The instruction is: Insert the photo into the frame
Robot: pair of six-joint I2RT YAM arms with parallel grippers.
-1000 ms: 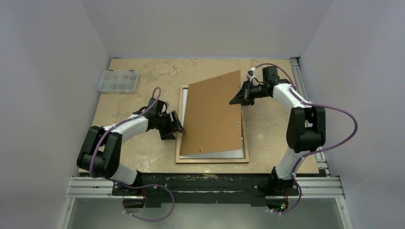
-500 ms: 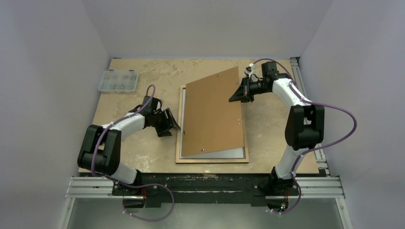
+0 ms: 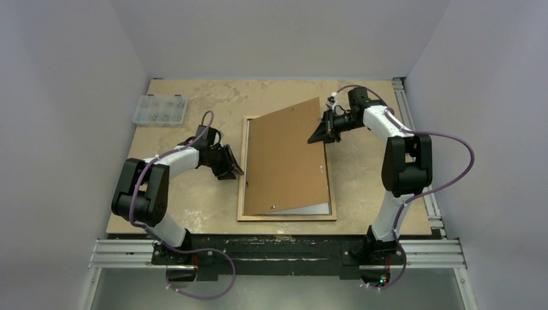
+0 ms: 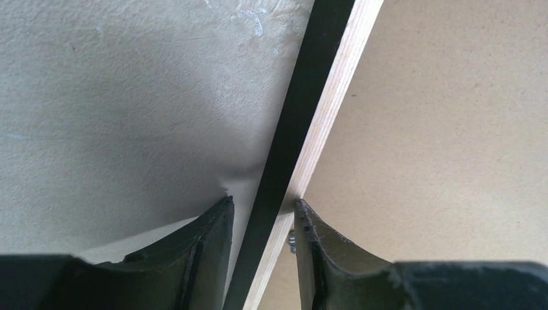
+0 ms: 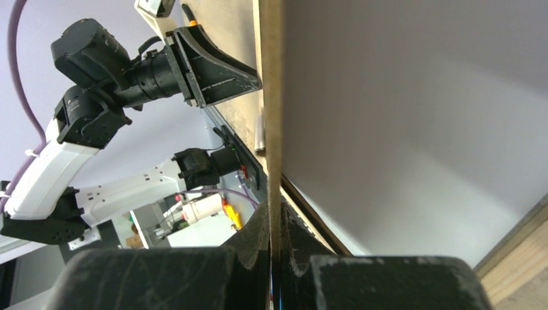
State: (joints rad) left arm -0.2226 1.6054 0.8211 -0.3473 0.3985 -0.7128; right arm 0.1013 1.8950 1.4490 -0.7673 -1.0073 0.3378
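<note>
Desk [image 3: 194,194]: tan top, worn pale in patches.

Frame [image 3: 284,217]: lies flat at desk centre with its wood back up and its long side running 12 to 6. The left wrist view shows its black outer edge against the light wood.

Backing board [image 3: 287,161]: plain brown, sits over the frame opening, skewed counter-clockwise. Its 1 o'clock corner sticks out past the frame's far rail in the top view. In the right wrist view it is edge-on, raised clear of a pale surface underneath.

Pale grey sheet [image 3: 310,208]: inside the frame, showing only as a strip at 5 o'clock below the board. No print is visible on it, so I can't tell if it's the photo.

Parts box [image 3: 159,108]: clear plastic with compartments, at 10 o'clock on the desk, well apart from the frame.

Right tool [image 5: 276,223]: fingers together, clamped on the board's thin edge near its 1 o'clock corner.

Left tool [image 4: 263,205]: at the frame's 9 o'clock rail. Fingers apart, one on either side of the rail, with a visible gap on the black side. Not gripping.
</note>
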